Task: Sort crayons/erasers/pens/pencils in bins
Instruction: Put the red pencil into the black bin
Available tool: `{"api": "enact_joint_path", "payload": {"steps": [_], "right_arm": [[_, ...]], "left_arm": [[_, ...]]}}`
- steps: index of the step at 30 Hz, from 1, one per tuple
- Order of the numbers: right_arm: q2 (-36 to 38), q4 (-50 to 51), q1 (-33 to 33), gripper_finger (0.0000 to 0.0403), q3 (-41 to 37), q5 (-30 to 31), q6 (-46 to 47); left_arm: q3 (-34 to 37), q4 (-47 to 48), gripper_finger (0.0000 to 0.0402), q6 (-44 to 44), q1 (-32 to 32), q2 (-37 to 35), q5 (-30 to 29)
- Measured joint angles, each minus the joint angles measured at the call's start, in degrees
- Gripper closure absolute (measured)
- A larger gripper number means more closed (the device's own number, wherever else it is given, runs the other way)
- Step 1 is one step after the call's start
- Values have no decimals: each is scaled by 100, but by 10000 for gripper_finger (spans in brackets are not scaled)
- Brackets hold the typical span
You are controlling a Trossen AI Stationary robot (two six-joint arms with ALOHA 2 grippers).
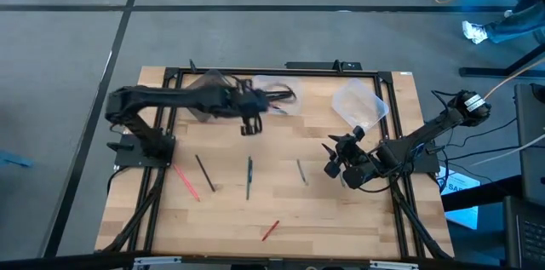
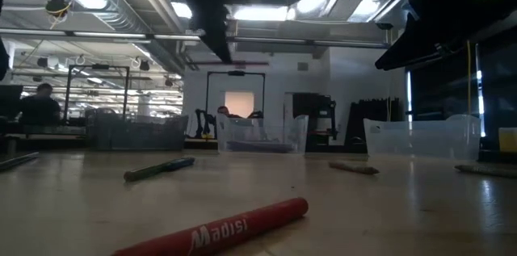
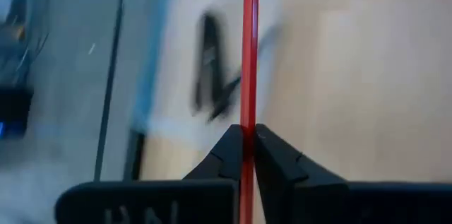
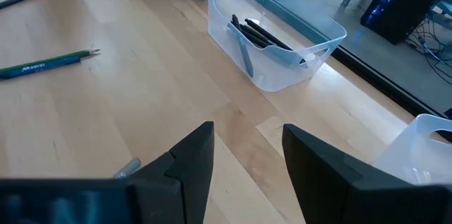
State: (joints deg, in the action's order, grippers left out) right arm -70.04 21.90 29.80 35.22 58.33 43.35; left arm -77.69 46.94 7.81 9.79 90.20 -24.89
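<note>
The left hand (image 3: 244, 155) is pinched tight on a red pencil (image 3: 250, 54), carrying it above the far side of the desk (image 1: 341, 219) near the bins. It looks mid-delivery; next it must line up over the proper bin and let go. The right hand (image 4: 247, 155) waits with fingers parted, empty, near the clear squarish tub (image 4: 282, 47).

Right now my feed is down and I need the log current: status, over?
Left gripper shut on red pencil, over far side. Right gripper open, empty, near clear tub. Nothing blocking.
</note>
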Motion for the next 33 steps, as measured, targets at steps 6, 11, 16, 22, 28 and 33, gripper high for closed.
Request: {"api": "enact_joint_path", "payload": {"steps": [6,11,16,22,28,33], "right_arm": [[0,1,0,231,0,-2,7],[0,-1,-1,231,0,-4,9],[0,5,1,231,0,-14,64],[0,34,2,231,0,-59,114],[0,68,2,231,0,-57,116],[0,68,2,231,0,-56,116]], "left_arm": [[-1,641,388,-1345,655,-718,-216],[-4,1111,389,-2088,1090,-968,-274],[76,1527,379,-2122,1554,-972,-352],[707,1445,377,-2055,2171,-969,-354],[1607,796,390,-1748,2939,-969,45],[2239,-84,388,-1492,3410,-967,711]]}}
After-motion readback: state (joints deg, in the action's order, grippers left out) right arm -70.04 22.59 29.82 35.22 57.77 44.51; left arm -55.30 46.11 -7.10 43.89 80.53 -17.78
